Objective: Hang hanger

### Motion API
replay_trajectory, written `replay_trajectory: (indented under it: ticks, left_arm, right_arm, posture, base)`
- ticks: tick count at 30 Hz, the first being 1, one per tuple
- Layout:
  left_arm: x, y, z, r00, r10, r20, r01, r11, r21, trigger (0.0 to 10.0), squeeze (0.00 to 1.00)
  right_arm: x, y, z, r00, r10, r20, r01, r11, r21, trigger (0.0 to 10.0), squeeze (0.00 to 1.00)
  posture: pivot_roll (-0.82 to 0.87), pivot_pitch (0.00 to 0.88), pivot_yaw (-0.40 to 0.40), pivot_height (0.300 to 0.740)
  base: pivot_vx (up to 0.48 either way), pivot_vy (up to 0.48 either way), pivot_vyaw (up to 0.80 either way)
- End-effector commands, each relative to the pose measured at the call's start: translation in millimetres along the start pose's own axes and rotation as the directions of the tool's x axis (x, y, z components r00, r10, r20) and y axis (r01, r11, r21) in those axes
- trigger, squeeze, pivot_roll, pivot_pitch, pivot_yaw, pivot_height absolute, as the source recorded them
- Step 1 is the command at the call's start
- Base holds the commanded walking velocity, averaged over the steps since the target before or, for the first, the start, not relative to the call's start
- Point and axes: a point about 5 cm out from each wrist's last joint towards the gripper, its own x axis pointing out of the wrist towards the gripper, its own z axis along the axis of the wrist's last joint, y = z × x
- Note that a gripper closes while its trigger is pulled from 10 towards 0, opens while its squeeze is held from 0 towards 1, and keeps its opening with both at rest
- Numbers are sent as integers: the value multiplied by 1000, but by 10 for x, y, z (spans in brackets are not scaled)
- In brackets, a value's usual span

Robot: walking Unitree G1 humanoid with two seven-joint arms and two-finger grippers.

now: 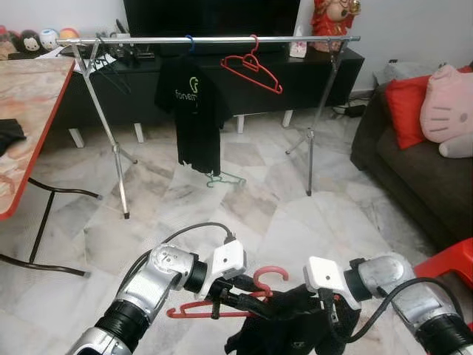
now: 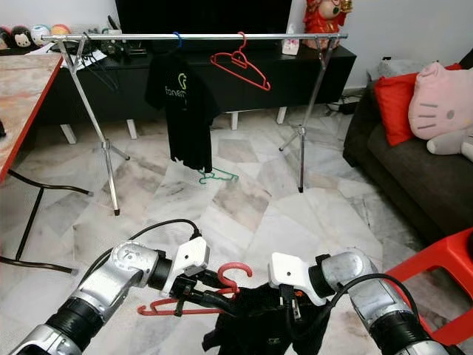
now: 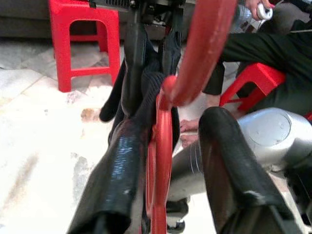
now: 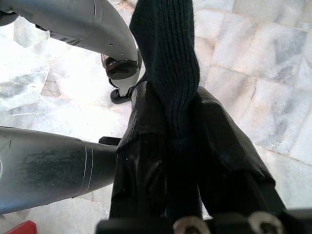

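Low down — left end effector [image 1: 240, 292] clamps red hanger [image 1: 214, 309]; right end effector [image 4: 170, 146] pinches black garment [image 1: 284, 322] draped beside it.

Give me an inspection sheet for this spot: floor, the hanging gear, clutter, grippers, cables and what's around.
Surface: marble tile floor, bare near the rack.
Job's things: red hanger carrying a black garment, held low between both arms; clothes rack ahead with a black T-shirt and a second red hanger on its rail.
Clutter: green hanger lying on the floor under the T-shirt.
Grippers: left gripper around the red hanger's neck; right gripper shut on the garment's ribbed edge.
Cables: black cable looping over the left arm.
Surroundings: red-edged table, dark sofa with cushions, TV console, red stool.
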Motion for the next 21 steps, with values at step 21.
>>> replay_trajectory:
  ticks: [21]
  left_arm:
    - [-778, 464, 34, 722, 683, 112, -681, 730, -56, 10000, 1000]
  right_arm:
    - [-465, -331, -96, 921, -388, 21, 385, 919, 85, 0, 0]
  posture:
    - [-86, 0, -80, 740]
  base:
    - [0, 0, 0]
